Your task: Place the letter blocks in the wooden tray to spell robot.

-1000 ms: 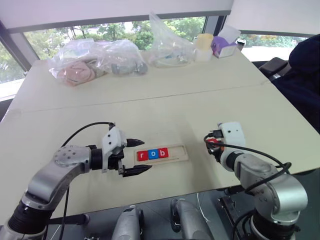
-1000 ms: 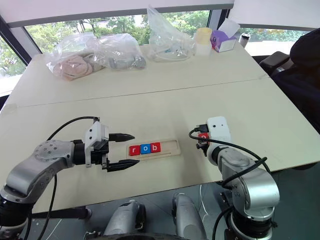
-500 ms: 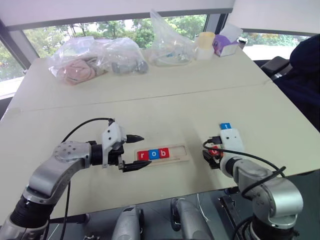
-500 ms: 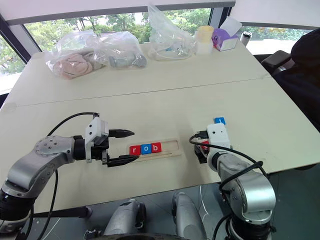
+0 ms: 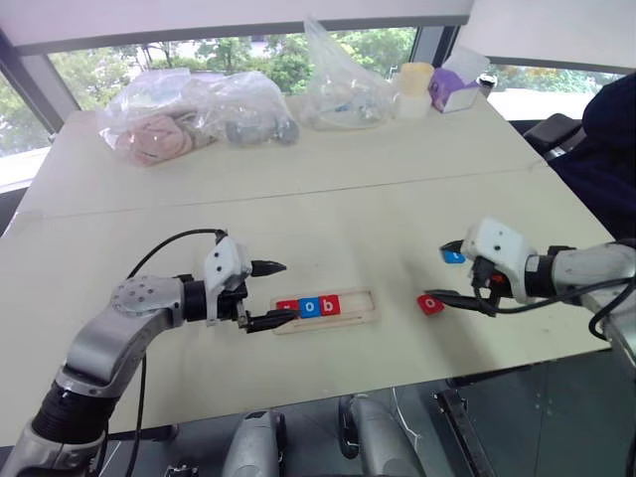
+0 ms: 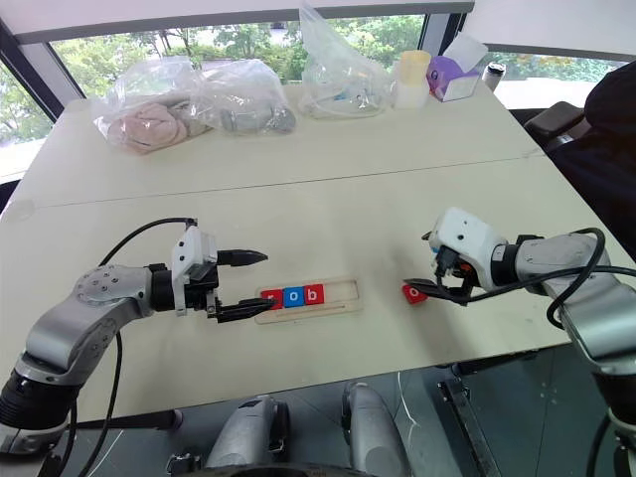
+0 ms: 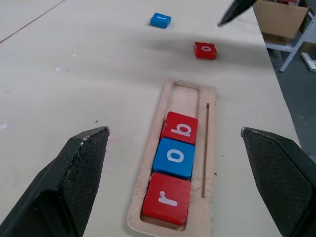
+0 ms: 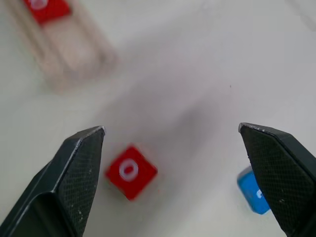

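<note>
Fingers of the right gripper (image 5: 455,269) are now standing wide and holding nothing, whereas a second ago they were partly closed around the red tile with the hand curled down over the worktop (image 5: 328,199). That hand is now swinging out toward the robot's right and rolling over, so that it is pointing back in toward the middle. This is uncovering the two loose letter blocks: a red "o" (image 5: 429,303) lying flat on the worktop just below the fingertips, and a blue tile (image 5: 453,256) just beyond it, its letter too small to read here, though by the word being spelled it should be the "t". Half a second ago the blue one was peeking out past the wrist, and a bit of the red one by the fingers.

The wooden tray (image 7: 208,128) is sitting near the front edge with red "r" (image 7: 166,199), blue "o" (image 7: 175,157) and red "b" (image 7: 180,128) filling its left three places; its right two places are lying bare. It looks as though the red "o" is coming out of an attempted pick, so the fourth letter is not yet placed and probably needs a fresh grasp.

The left gripper (image 5: 268,294) is hovering at the tray's left end, fingers spread wide and empty, one to each side of that end, much as in the earlier frames.
</note>
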